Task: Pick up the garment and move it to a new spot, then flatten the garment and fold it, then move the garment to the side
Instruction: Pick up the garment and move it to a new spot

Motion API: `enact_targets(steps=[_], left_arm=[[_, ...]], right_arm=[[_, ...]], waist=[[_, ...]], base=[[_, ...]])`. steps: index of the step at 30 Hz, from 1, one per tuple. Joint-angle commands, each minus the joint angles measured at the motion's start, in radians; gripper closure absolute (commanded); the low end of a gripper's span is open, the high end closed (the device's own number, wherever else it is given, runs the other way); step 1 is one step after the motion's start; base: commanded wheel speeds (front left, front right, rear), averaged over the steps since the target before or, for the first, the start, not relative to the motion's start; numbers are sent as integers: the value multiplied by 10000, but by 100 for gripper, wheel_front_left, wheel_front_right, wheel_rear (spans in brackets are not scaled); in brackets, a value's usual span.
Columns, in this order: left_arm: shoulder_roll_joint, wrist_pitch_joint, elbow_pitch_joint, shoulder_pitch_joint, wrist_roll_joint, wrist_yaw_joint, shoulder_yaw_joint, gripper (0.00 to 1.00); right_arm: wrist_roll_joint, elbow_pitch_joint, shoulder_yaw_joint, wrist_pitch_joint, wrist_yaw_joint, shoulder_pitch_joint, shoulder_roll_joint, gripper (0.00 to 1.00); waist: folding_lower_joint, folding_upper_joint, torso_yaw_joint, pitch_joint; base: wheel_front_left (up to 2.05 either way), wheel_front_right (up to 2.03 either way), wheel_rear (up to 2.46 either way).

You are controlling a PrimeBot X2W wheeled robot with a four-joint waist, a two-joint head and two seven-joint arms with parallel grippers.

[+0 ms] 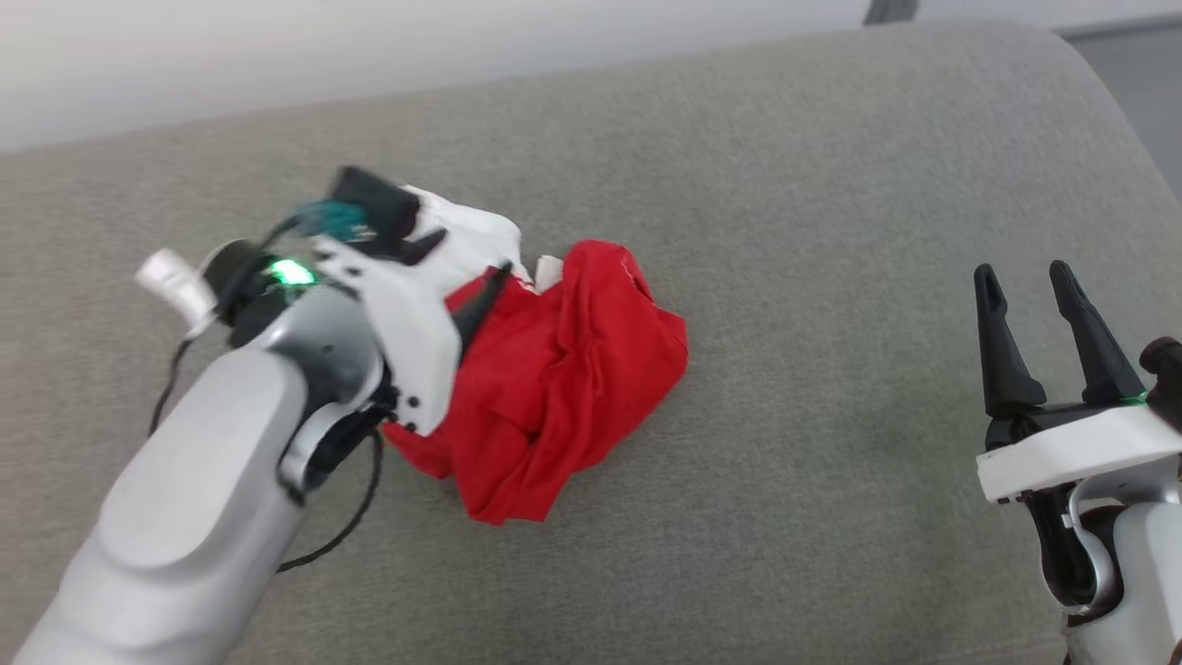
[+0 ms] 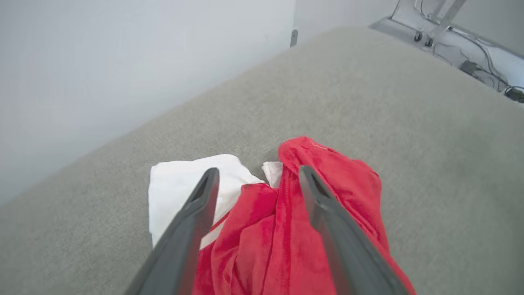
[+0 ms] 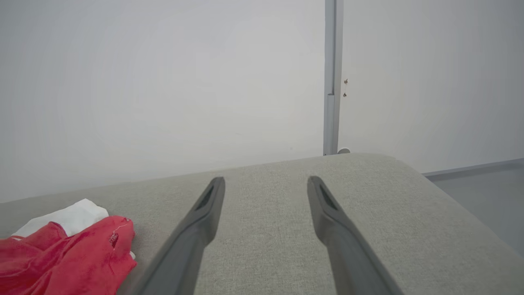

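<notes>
A crumpled red-and-white garment (image 1: 563,369) lies on a grey cushion (image 1: 831,231), with the left gripper (image 1: 468,254) spread wide over it and the right gripper (image 1: 1023,271) spread, empty, well apart.

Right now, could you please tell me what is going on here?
The robot's left gripper is up above the garment, a red and white shirt lying crumpled in a heap on a grey cushioned surface. Its fingers are open with nothing between them, so nothing is gripped yet. The right gripper hangs open over the cushion to the right, apart from the garment. The garment is not yet flattened or folded.
</notes>
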Motion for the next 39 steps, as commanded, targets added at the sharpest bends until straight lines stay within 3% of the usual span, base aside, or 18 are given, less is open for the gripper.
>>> enact_targets(steps=[1,12,18,28,39], left_arm=[[95,-270,-161,286,60,74,101,0],[758,-4232,-1377,3062,106,1142,1654,0],[888,-5653,-1514,4587,-153,1572,2327,0],[888,-6586,-1931,6294,-430,2075,3061,0],[377,-6904,-2127,7738,-325,2098,4264,0]], right_arm=[[-40,-57,-25,21,0,106,-11,0],[-402,-91,-318,65,-1,658,-31,0],[-604,-138,-587,80,0,1033,-17,0],[-853,-313,-974,182,-1,1476,152,0],[-964,-239,-1360,-38,0,1955,468,0]], waist=[[0,0,214,-211],[0,0,903,-998],[0,0,1248,-1364],[0,0,1611,-1758],[0,0,1756,-2026]], base=[[0,0,0],[0,0,0],[0,0,0],[0,0,0],[0,0,0]])
